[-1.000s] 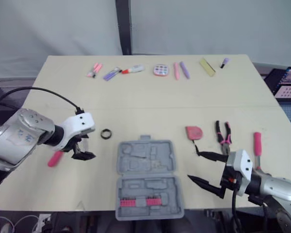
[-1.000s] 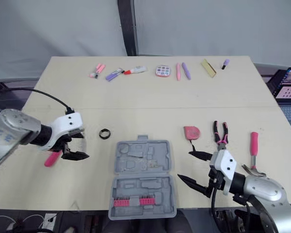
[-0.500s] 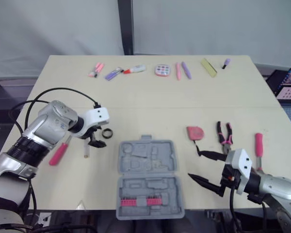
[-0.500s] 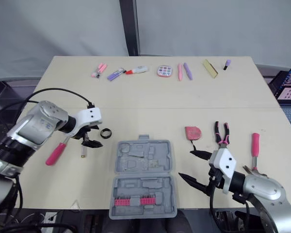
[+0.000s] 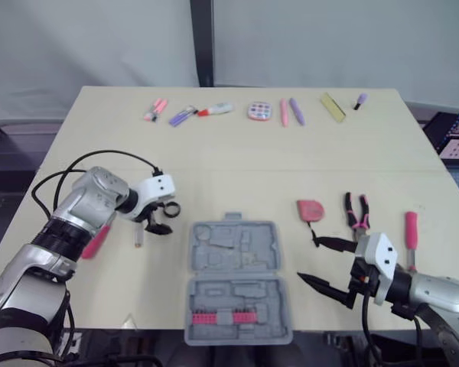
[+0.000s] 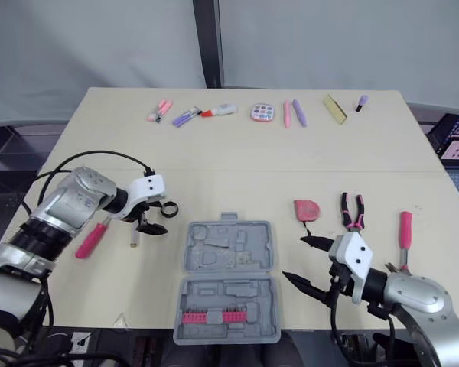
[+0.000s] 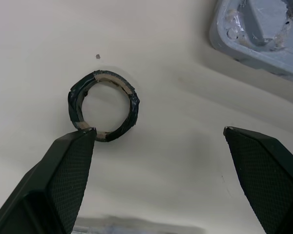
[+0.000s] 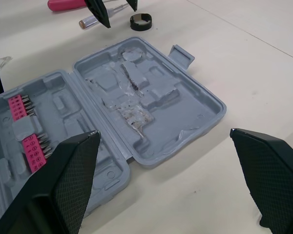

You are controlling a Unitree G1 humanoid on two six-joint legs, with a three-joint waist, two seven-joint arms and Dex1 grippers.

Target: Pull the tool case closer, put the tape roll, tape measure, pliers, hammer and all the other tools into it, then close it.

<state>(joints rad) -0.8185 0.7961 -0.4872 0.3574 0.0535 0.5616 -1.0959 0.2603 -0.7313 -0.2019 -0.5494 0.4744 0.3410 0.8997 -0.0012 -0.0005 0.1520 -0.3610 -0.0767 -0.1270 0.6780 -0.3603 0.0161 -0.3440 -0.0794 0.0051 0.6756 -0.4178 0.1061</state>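
An open grey plastic case [image 5: 237, 279] lies flat on the pale surface [image 5: 237, 164], close to its near edge and between the two arms. Both moulded halves face up, a latch tab sits on the far edge, and a strip of pink bits [image 5: 220, 319] sits in the near half. The left tool [image 5: 162, 218] is low over the surface just beyond the case's far left corner, with its two black fingers spread wide and gripping nothing. A small black tape roll [image 7: 102, 106] lies flat by the tip of one finger [image 7: 68, 161]. In the left wrist view the roll's rim meets that fingertip, but actual contact cannot be told; the other finger is well apart on the case side. A small screwdriver with a clear handle lies just beside this tool, and a pink-handled implement [image 5: 96, 241] lies partly under the left arm. The right tool [image 5: 307, 260] hovers off the case's right side, its fingers also wide apart and empty, pointing toward the case. Beyond it a pink tape measure [image 5: 307, 209] rests on the surface. To its right lie pliers with pink and black handles [image 5: 357, 212], then a hammer with a pink grip [image 5: 410, 228], each apart from the next. Along the far edge runs a row of small pink and purple pens [image 5: 183, 115], a round pink palette [image 5: 258, 112] and a flat yellow strip [image 5: 331, 106].
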